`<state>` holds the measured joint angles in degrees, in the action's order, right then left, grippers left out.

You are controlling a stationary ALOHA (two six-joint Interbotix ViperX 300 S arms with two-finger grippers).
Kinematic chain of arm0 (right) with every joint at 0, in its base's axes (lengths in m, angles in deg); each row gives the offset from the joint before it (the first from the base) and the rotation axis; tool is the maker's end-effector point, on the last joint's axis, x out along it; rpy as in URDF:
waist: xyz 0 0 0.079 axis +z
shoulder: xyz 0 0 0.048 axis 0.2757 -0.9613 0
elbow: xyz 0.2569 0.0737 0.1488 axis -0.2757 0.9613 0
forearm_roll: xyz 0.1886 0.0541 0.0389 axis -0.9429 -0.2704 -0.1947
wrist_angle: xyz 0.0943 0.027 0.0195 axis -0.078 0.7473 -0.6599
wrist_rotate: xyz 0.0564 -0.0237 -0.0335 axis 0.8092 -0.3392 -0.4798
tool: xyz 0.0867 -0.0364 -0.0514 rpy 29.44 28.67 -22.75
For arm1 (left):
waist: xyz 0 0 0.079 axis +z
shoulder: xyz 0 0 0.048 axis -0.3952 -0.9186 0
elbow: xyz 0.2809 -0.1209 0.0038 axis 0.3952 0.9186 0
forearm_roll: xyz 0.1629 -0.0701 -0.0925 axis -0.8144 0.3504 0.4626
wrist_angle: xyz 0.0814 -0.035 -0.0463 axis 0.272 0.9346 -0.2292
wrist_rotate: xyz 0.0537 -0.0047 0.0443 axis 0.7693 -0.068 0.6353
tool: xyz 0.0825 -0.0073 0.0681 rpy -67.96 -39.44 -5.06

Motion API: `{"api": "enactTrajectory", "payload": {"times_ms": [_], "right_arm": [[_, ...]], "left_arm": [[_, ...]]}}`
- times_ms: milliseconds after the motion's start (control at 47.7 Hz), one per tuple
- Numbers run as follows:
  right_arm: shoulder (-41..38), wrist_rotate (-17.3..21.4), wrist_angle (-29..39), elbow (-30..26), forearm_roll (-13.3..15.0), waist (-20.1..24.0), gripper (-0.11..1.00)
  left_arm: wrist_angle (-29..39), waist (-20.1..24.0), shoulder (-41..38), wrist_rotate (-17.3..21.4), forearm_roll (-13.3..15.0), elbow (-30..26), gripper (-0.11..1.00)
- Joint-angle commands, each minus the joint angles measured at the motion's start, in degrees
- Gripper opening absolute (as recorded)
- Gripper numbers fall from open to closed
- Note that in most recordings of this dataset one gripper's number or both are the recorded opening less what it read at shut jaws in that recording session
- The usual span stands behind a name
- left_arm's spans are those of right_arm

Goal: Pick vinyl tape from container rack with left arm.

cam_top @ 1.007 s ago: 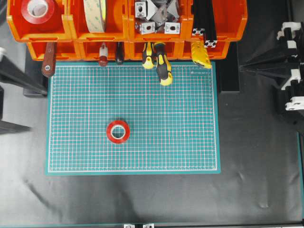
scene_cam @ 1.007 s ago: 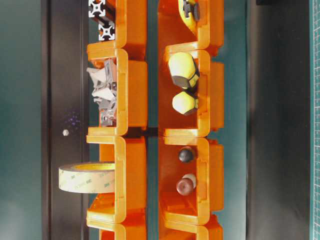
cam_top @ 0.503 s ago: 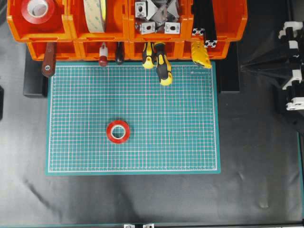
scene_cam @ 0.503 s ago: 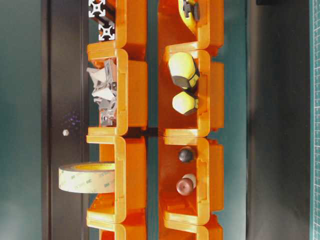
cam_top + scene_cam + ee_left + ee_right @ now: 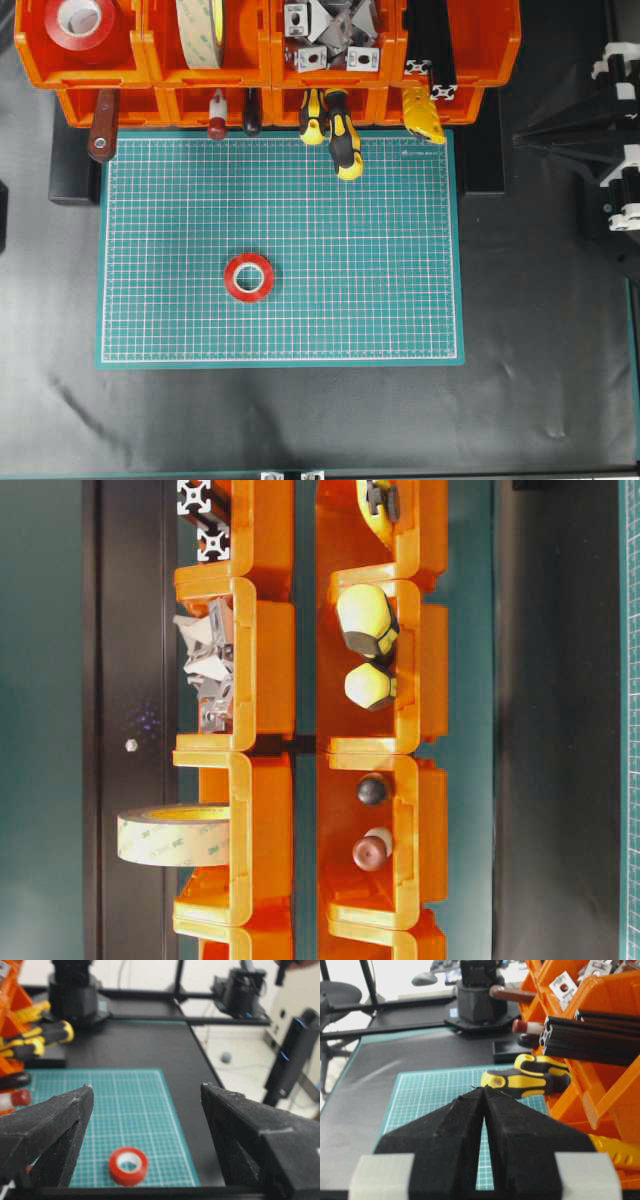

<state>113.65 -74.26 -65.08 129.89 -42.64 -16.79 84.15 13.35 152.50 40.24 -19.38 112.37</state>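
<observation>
We see the vinyl tape [image 5: 249, 277] lying flat on the mat at seven o'clock of centre, our left tool [image 5: 145, 1105] spread wide and empty, the right tool [image 5: 484, 1094] clenched; a careless sweep could knock it aside.

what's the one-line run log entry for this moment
tape: vinyl tape flat on mat, outside container rack | left gripper: open, empty | right gripper: shut, empty
</observation>
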Motion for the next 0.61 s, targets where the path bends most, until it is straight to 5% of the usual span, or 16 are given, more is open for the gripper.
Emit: {"api": "enactTrajectory", "payload": {"times_ms": [0, 587], "right_arm": [[-0.35, -0.09, -1.05, -1.14, 0.09, 0.09, 0.00], [1.14, -0.18, 1.32, -1.49, 0.26, 0.09, 0.00]], "left_arm": [[-2.29, 1.85, -1.49, 0.09, 0.00, -0.26, 0.83], [-2.37, 2.64, -2.37, -0.62, -0.09, 1.32, 0.83]]}}
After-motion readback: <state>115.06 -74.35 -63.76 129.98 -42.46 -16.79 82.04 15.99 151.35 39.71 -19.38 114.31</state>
